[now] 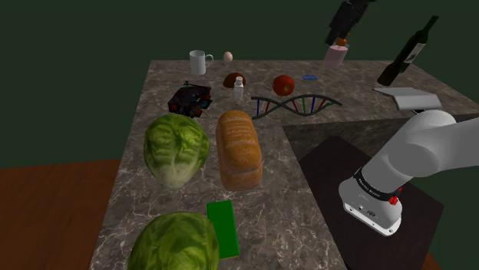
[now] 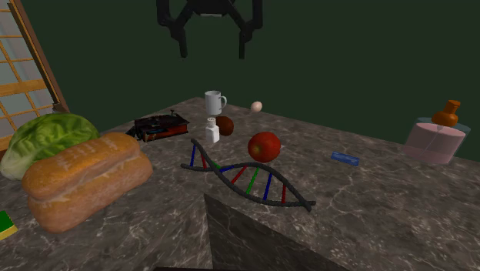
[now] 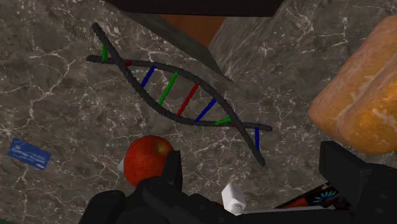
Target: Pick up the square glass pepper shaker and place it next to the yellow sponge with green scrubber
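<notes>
Hovering spread and empty high up and off to the side of the pepper shaker, the tool may topple it if lowered off-centre.

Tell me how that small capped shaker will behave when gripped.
The shaker stands upright, taller than wide, so a sideways nudge would probably tip it. It looks small and likely light; its smooth-looking body may slip in a loose pinch. The brown round thing sits close beside it, possibly crowding the open gripper.
</notes>
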### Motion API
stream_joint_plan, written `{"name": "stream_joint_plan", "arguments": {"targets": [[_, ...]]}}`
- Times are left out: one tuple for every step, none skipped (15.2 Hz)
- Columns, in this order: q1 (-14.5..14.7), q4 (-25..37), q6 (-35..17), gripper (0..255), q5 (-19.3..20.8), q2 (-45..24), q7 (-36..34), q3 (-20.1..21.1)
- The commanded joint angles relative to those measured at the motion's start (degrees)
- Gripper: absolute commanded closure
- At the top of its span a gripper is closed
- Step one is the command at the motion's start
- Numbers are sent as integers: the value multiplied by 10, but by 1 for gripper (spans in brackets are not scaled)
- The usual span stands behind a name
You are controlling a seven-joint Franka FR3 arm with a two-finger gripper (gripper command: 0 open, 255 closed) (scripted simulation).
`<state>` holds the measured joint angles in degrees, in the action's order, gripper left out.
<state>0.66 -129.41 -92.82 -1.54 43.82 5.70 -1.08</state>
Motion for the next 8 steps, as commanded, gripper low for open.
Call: {"name": "stream_joint_plan", "arguments": {"targets": [[0, 0, 0, 0, 0, 0, 0, 0], [0, -2, -16, 0, -1, -15, -7, 5], [0, -2, -32, 0, -2, -32, -13, 10], [0, -2, -47, 0, -3, -48, -20, 15], [0, -1, -62, 0, -4, -65, -27, 20], [0, 0, -77, 0, -4, -83, -33, 25], [0, 3, -91, 0, -4, -101, -40, 29], [0, 6, -105, 0, -4, -120, -47, 34]]}}
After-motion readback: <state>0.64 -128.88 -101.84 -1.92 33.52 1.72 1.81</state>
